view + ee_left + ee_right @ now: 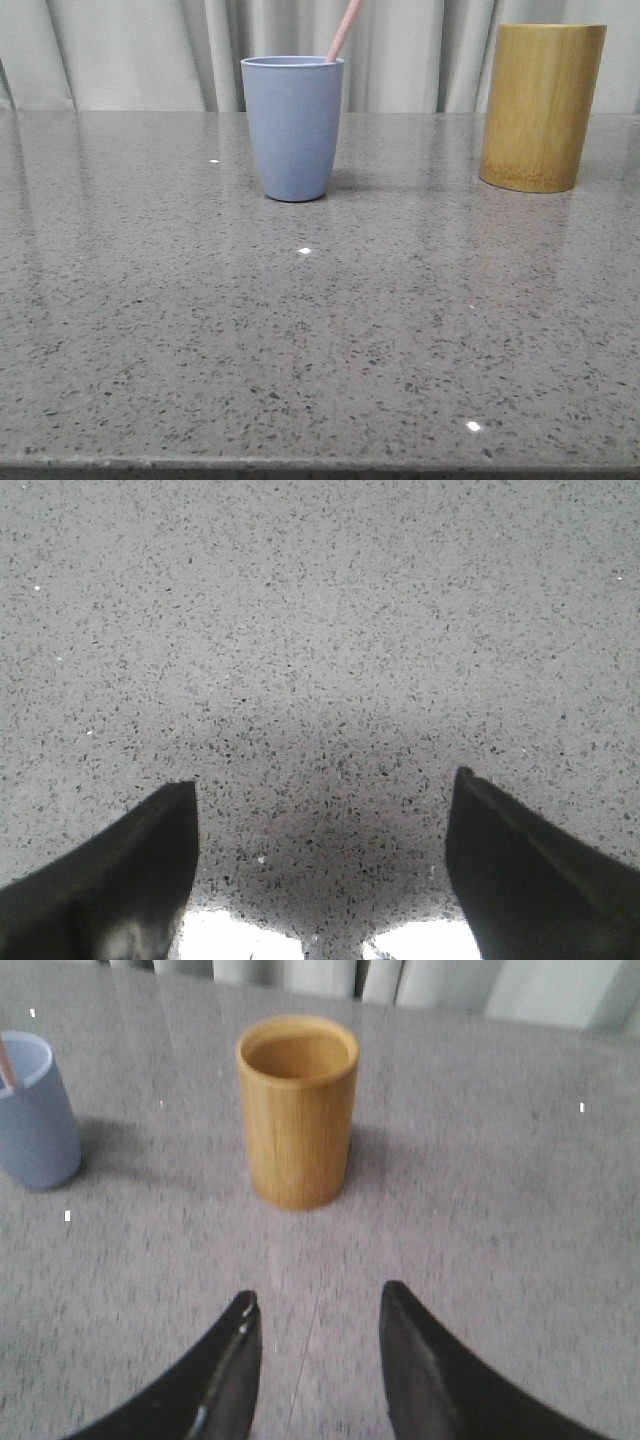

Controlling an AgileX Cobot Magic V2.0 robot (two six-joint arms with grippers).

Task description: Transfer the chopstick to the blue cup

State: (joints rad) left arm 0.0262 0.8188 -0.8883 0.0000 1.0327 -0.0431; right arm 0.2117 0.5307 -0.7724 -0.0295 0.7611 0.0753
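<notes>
The pink chopstick (344, 30) stands in the blue cup (293, 128) near the surface's far edge, both the left gripper (322, 865) and the right gripper (318, 1360) are spread and empty, so the transfer looks finished and nothing remains but parking the arms.

The right gripper (315, 1335) is seen with jaws parted and nothing between them, above a grey speckled table (500, 1210). A bamboo cup (297, 1110) stands upright ahead; the blue cup (35, 1110), chopstick (6, 1065) inside, stands apart beside it.

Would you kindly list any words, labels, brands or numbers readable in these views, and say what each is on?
None: the blue cup, chopstick, bamboo cylinder and table carry no text, label or number.
</notes>
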